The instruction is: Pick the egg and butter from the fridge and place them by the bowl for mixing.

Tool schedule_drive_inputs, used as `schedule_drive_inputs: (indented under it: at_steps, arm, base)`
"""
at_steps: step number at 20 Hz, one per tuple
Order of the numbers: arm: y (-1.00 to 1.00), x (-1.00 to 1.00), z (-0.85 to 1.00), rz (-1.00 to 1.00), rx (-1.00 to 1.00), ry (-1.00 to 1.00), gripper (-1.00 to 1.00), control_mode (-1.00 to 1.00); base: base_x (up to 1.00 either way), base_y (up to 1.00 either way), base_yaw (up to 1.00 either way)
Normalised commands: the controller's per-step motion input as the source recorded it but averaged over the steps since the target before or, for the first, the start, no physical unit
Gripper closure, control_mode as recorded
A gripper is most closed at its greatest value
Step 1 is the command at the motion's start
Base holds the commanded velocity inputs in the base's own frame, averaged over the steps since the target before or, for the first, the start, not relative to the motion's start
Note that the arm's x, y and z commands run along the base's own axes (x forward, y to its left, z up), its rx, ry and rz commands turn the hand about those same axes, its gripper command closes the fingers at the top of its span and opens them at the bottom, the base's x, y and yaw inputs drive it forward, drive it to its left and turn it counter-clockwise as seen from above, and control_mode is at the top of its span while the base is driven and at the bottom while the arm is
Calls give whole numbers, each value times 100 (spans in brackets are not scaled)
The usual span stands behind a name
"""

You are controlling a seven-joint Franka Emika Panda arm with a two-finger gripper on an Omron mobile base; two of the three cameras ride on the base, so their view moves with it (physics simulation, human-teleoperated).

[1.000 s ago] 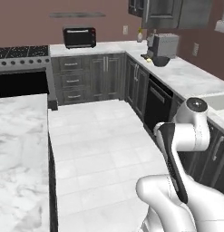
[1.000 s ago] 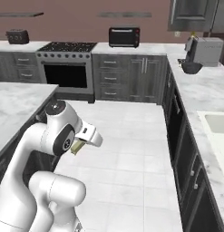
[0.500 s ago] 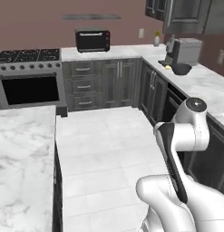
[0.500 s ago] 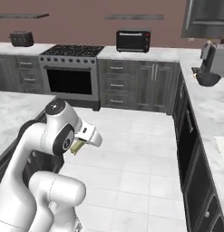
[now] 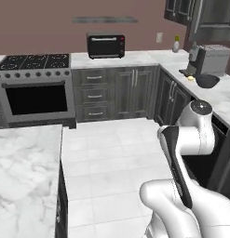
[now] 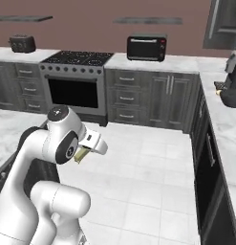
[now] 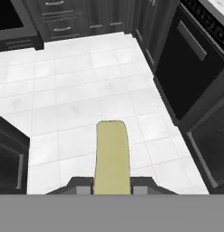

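The bowl (image 5: 207,81) sits on the bench (image 5: 226,97) at the right edge of the left base view; its contents cannot be made out. At lower centre of the hand view, the hand (image 7: 112,189) grips the butter (image 7: 112,156), which points away over the floor (image 7: 77,99).

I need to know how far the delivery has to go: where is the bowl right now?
The bowl sits on the right-hand counter in the left base view, directly in front of the grey coffee machine.

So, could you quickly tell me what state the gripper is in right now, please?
Gripper: shut on the butter, which sticks out from between the fingertips above the white tile floor.
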Motion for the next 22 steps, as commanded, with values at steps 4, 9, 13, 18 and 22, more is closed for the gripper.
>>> schedule_drive_inputs:
  at_steps: [4,9,13,18,22]
  arm:
    - [0,0,0,0,0,0,100,100]
    - [0,0,0,0,0,0,100,100]
    - [0,0,0,0,0,0,100,100]
    - [0,0,0,0,0,0,100,100]
    - [0,0,0,0,0,0,100,100]
  base:
    - [79,-23,7]
    - [79,-24,6]
    - [78,-25,6]
    - [78,-26,6]
    - [77,-29,5]
